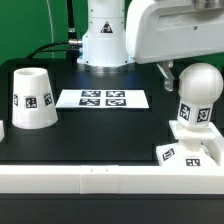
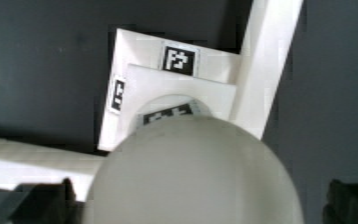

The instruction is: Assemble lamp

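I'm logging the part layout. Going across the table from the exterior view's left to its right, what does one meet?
cone shade → marker board → bulb

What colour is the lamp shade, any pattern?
The shade is white with black-and-white square tags; clearest in the exterior view.

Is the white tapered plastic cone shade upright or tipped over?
Upright: the white cone shade stands on its wide end on the black table, narrow opening up.
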Controlling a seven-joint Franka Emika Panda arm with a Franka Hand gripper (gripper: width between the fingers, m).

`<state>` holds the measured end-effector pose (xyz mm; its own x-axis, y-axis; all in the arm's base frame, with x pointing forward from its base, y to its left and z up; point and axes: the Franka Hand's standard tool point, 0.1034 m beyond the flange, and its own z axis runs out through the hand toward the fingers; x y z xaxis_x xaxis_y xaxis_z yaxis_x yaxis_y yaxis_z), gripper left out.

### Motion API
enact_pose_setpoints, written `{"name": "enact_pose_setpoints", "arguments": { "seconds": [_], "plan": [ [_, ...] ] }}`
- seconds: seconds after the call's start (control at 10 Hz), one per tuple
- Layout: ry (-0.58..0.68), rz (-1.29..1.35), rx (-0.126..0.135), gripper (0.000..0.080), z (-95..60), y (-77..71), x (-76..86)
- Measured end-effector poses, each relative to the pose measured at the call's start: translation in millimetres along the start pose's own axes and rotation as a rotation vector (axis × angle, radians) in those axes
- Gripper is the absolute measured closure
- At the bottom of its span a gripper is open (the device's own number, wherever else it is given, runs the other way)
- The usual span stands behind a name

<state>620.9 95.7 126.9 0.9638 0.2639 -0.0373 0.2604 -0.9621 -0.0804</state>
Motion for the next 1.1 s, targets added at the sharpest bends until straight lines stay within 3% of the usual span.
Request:
{"name": "enact_pose_setpoints", "arguments": {
  "seconds": [0.4, 0.5, 0.6, 1.1],
  "plan": [
    [-0.001, -0.249, 0.000, 0.0100, 0.7, 2.1, -0.5],
    [-0.005, -0.317, -0.012, 0.0100, 0.8, 2.3, -0.6],
    [-0.014, -0.488, -0.056, 0.0100, 1.2, -0.8, 1.6],
    [-0.059, -1.024, -0.080, 0.0100, 4.3, -6.1, 6.7]
  ]
}}
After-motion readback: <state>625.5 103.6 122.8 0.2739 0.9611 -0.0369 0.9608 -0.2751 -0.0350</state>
